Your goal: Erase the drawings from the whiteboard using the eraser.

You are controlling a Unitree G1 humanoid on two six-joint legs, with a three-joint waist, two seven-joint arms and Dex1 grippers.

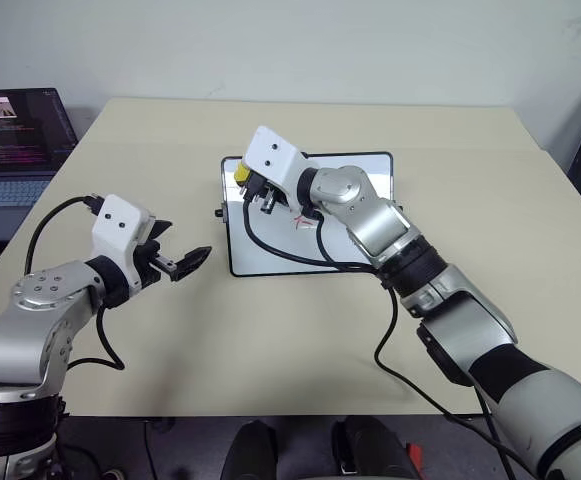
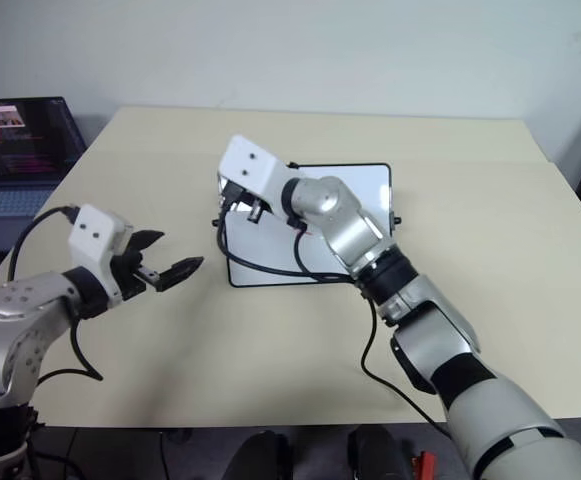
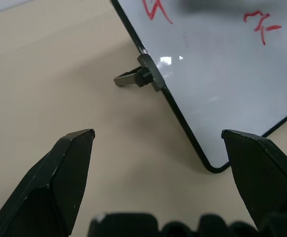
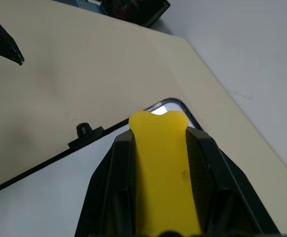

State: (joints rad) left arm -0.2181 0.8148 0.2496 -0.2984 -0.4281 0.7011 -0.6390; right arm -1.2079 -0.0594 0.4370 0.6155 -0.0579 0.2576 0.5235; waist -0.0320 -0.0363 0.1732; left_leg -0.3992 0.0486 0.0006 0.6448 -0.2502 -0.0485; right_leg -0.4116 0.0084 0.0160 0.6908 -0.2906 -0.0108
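Whiteboard (image 1: 355, 225) with a thin black frame lies flat near the middle of a beige table (image 1: 470, 180), a little toward the far edge. Red drawings (image 3: 262, 27) are on its white face; two scribbles can be seen in the left wrist view, near the board's left edge. A small black knob (image 3: 142, 78) sticks out from that edge.

The right gripper (image 1: 252, 185) hangs above the board's far left corner, its two black fingers clamped on the yellow eraser (image 4: 164, 173). The eraser looks lifted off the surface; I cannot tell for certain whether it touches.

The left gripper (image 1: 175, 255) hovers just beside the board's left edge, fingers spread wide and holding nothing.

Likely risks: the board is loose on a smooth table, so a hard wipe could push it along instead of cleaning it. An eraser tilted in the grip might skip over the marks. The right arm's dangling black cable (image 1: 280, 250) could drag across the board.

A laptop (image 1: 15, 140) with a lit screen sits past the table's far left corner. Behind is a plain pale wall (image 1: 290, 45).
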